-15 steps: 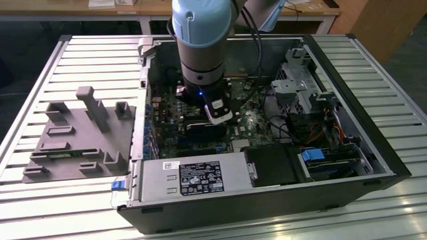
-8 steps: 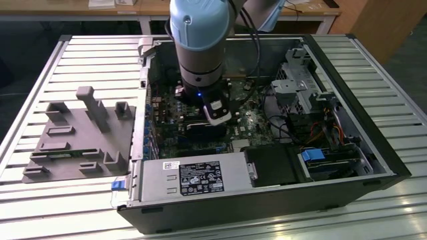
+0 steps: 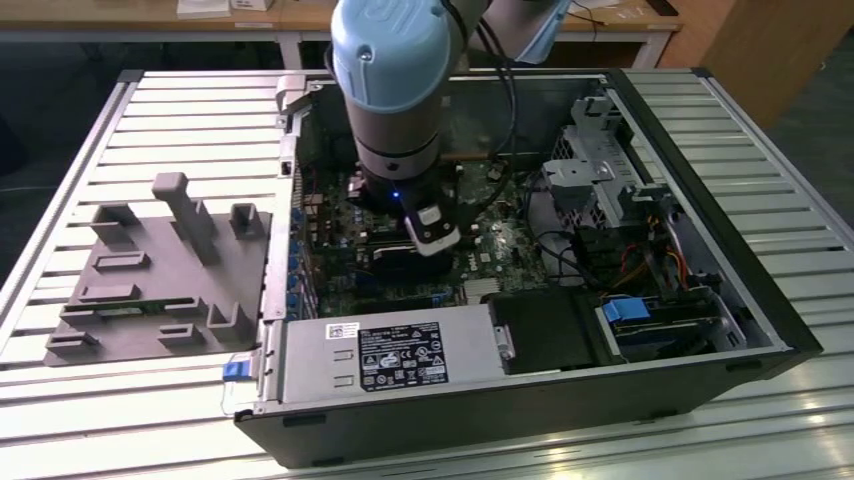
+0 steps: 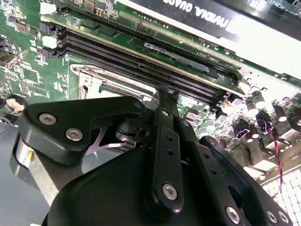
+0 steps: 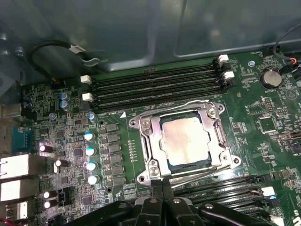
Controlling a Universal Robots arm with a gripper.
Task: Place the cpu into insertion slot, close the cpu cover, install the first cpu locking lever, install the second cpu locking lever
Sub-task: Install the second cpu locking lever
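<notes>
CPU point(image 5: 182, 143) sits in the insertion slot point(image 5: 164, 161) under the shut cpu cover point(image 5: 214, 141); the gripper point(image 5: 162, 187), clenched tips together at the cover's edge, could slip off a thin locking lever point(image 5: 202, 175).

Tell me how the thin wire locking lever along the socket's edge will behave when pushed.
The locking lever is a thin bent metal wire, so likely springy, not floppy. Its smooth rod may slip off the jaws. It lies close by the cpu cover, so probably snaps sideways.

The silver-topped cpu point(image 5: 185, 143) lies flat in the insertion slot point(image 5: 165, 123), framed by the closed cpu cover point(image 5: 151, 141).
</notes>
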